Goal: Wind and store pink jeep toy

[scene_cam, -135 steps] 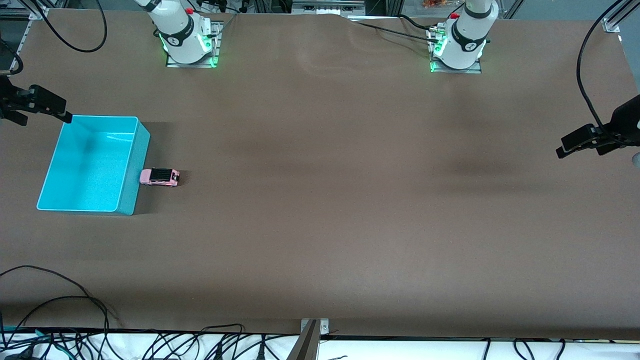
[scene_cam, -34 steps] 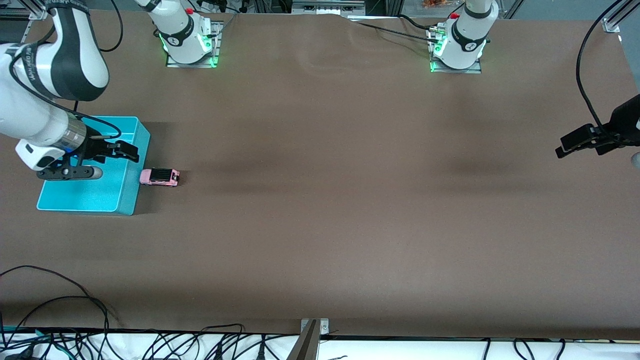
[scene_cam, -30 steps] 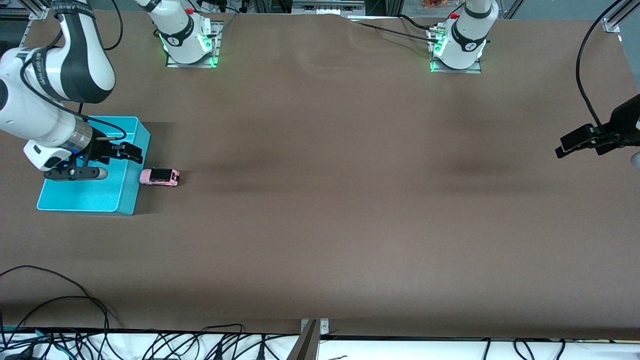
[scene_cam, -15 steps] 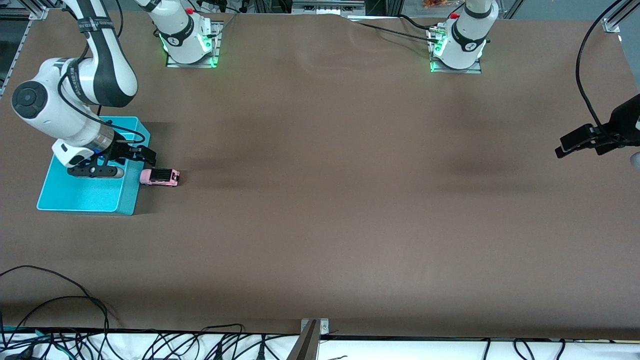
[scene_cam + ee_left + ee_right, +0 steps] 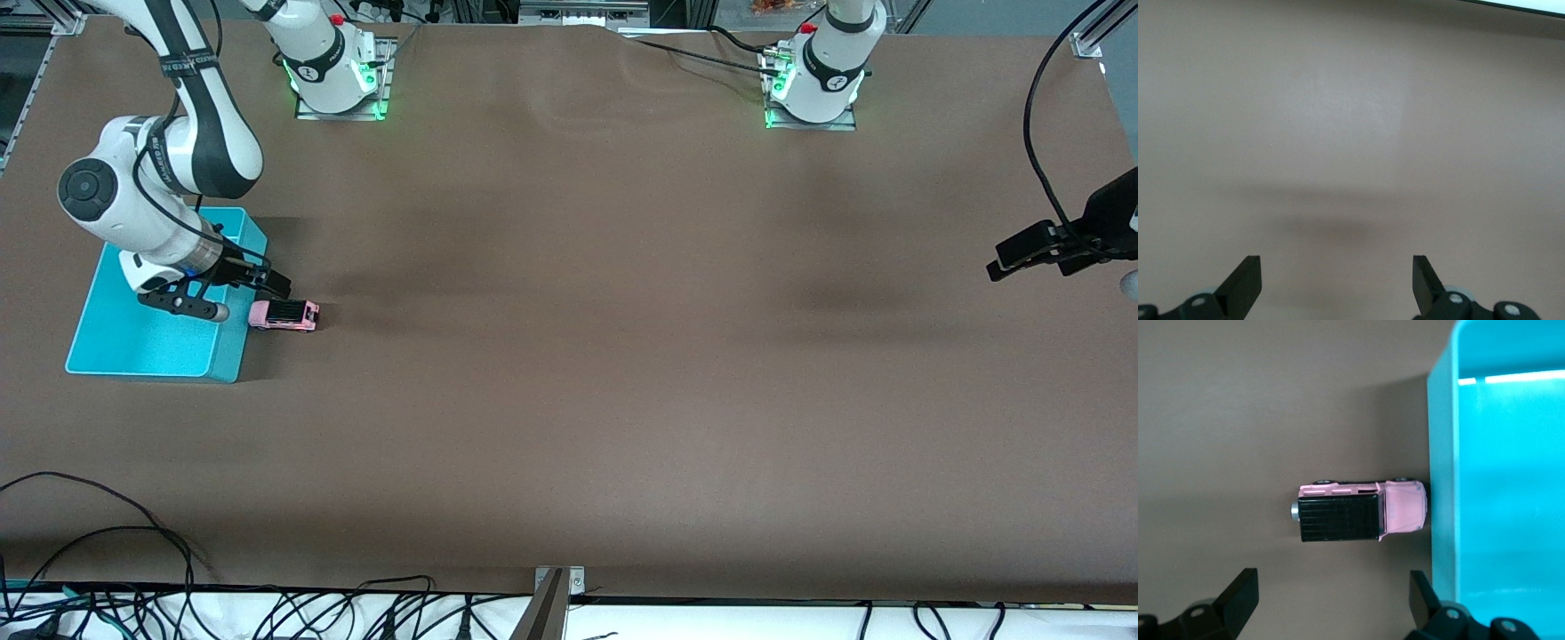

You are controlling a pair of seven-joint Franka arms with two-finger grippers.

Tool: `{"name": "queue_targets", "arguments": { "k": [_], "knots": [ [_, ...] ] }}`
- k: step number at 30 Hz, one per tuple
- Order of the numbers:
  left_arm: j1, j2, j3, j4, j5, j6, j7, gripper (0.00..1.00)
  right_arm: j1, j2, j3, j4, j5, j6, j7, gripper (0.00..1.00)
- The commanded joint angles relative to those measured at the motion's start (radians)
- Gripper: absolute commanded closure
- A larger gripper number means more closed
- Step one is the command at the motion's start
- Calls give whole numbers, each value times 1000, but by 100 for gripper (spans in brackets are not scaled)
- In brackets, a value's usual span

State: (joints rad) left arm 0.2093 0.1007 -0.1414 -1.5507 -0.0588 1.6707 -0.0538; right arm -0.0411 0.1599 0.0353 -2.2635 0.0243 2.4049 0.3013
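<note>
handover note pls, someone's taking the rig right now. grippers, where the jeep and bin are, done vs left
Right gripper: open, empty, hovering over the turquoise bin's wall next to the pink jeep toy.
Left gripper: open, empty, waiting at the left arm's end of the table.
Jeep: upright on the table, nose against the bin's outer wall, at the right arm's end.
Bin: nothing visible inside.
Done: right arm's approach only.
Left: grasp the jeep, wind it, put it in the bin.
</note>
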Motion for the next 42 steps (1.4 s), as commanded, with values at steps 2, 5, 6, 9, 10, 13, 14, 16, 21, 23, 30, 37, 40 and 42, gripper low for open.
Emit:
{"name": "queue_targets", "arguments": {
  "k": [2,5,6,9,10,13,14,16,21,23,30,37,40,42],
  "knots": [
    [9,-22,-7,-25,-3,6,6,0,6,26,5,-11,8,57,223,0],
    [9,-22,-7,-25,-3,4,6,0,6,36,5,-11,9,59,309,0],
    [9,-22,-9,-25,-3,6,6,0,6,39,5,-11,9,59,335,0],
    [9,-22,-7,-25,-3,6,6,0,6,49,5,-11,11,60,413,0],
    [9,-22,-9,-25,-3,6,6,0,6,50,5,-11,13,60,441,0],
    [9,-22,-7,-25,-3,6,6,0,6,58,5,-11,14,60,551,0],
    [9,-22,-7,-25,-3,6,6,0,6,59,5,-13,13,60,597,0],
    [9,-22,-7,-25,-3,6,6,0,6,72,5,-11,13,60,697,0],
    [9,-22,-7,-25,-3,6,6,0,6,99,5,-11,13,91,840,0],
    [9,-22,-7,-25,-3,4,5,0,6,115,5,-11,14,95,883,0],
    [9,-22,-9,-25,-3,6,5,0,6,153,3,-11,8,158,1004,0],
    [7,-22,-9,-25,-3,4,5,0,6,176,3,-10,6,166,1015,0],
    [7,-22,-9,-25,-3,4,5,0,6,179,2,-10,6,165,1016,4],
    [7,-22,-9,-25,-3,4,5,0,6,179,2,-10,6,165,1016,12]
  ]
}}
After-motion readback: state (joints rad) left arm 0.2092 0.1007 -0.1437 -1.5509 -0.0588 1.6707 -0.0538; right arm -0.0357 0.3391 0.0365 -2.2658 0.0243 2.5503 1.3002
